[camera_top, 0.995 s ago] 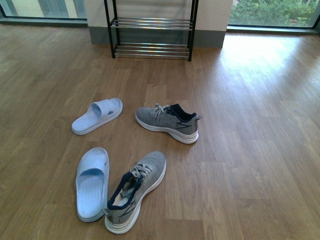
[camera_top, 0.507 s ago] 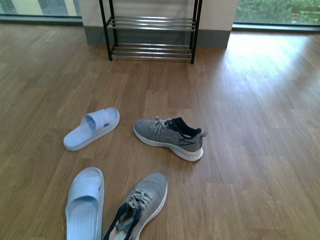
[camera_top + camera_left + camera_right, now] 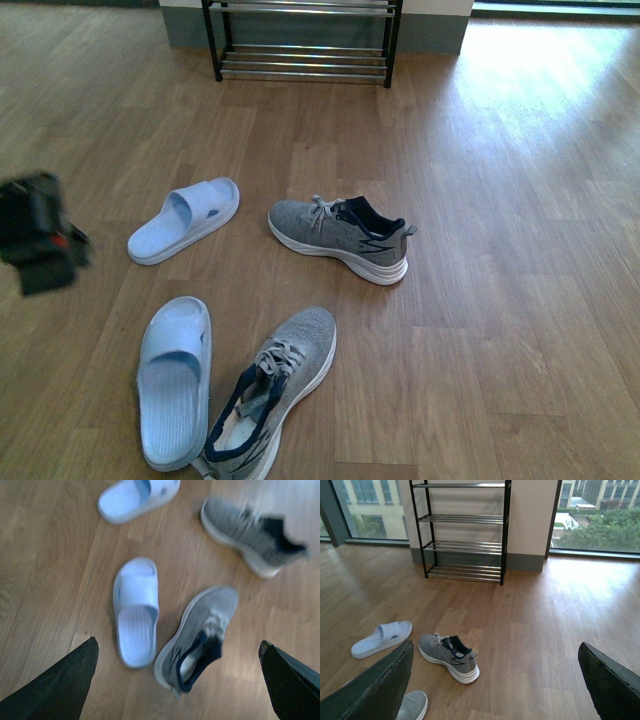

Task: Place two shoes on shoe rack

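- The wooden floor (image 3: 500,250) fills every view. Over the last second the front camera has dipped, so more floor shows than before.
- The shoe rack (image 3: 300,62) stands against the wall. It has slid up to the top edge of the front view, where only its lowest chrome tiers show. The right wrist view shows all four tiers, and none holds a shoe.
- The left arm (image 3: 38,245) has just swung into the front view as a dark, blurred shape, well out from the rack and off past its left end. A second ago neither arm was in view, so I judge that the reach for the first pick is starting.
- The far sneaker (image 3: 338,240) lies on its sole well out from the rack, about in line with the rack's right post. It has not shifted.
- The near sneaker (image 3: 280,385) lies farther from the rack still, its toe pointing roughly towards the rack. It has not moved either, so both shoes remain to be carried.
- The two pale blue slides (image 3: 185,220) (image 3: 175,380) lie out from the rack's left end. They are no part of the job.
- The left gripper (image 3: 177,644) hangs out to the left of the slides, jaws spread wide and empty.
- The right gripper (image 3: 495,647) faces the rack from well back, also spread wide and holding nothing.
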You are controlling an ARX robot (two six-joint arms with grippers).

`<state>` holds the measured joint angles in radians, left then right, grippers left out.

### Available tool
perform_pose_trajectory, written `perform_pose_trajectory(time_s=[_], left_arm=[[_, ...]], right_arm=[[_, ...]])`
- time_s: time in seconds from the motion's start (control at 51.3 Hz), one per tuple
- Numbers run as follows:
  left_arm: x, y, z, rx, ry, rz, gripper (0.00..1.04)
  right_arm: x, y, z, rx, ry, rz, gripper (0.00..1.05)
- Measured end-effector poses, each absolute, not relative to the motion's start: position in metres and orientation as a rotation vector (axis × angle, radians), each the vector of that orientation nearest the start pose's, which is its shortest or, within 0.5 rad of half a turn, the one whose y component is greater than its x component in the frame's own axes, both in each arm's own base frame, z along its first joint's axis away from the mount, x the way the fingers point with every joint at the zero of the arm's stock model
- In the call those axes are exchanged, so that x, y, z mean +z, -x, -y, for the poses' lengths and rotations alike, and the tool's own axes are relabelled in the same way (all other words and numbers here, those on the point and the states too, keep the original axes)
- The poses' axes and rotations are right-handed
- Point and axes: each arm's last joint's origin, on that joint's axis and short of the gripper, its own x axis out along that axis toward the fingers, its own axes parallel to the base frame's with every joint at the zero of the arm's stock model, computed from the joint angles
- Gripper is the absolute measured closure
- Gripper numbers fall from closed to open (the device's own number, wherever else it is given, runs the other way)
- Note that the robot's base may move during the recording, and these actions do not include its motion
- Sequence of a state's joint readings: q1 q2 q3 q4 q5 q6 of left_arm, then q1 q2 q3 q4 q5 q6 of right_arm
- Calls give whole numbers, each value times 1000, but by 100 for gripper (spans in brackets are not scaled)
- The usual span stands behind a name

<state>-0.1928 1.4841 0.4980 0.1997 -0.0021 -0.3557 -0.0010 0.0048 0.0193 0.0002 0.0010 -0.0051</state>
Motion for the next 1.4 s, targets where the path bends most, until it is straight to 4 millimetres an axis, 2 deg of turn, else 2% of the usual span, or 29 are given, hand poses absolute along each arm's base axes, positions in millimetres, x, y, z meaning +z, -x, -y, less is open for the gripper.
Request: perform_pose_trajectory(time_s=[0.117, 0.254, 0.351, 0.663, 0.897, 1.073, 1.326, 1.346, 1.404], left_arm=[[94, -272, 72, -103, 110, -942, 9], [62, -296, 89, -122, -5, -1039, 9], [29, -312, 100, -146, -94, -1144, 9], [-54, -343, 126, -271, -164, -1310, 9], [-78, -358, 139, -362, -194, -1325, 9], [-105, -363, 149, -414, -225, -1351, 9], [-129, -369, 159, -466, -250, -1324, 9], [-130, -371, 160, -458, -269, -1310, 10], [-138, -373, 161, -436, -296, -1299, 20]], right_arm=[[170, -97, 0, -1, 5, 15, 9], [170, -97, 0, -1, 5, 15, 9], [170, -97, 0, -1, 5, 15, 9], [170, -97, 0, -1, 5, 15, 9], [170, -97, 0, -1, 5, 15, 9], [170, -97, 0, -1, 5, 15, 9], [170, -97, 0, -1, 5, 15, 9], [170, -97, 0, -1, 4, 15, 9], [170, -97, 0, -1, 4, 15, 9]])
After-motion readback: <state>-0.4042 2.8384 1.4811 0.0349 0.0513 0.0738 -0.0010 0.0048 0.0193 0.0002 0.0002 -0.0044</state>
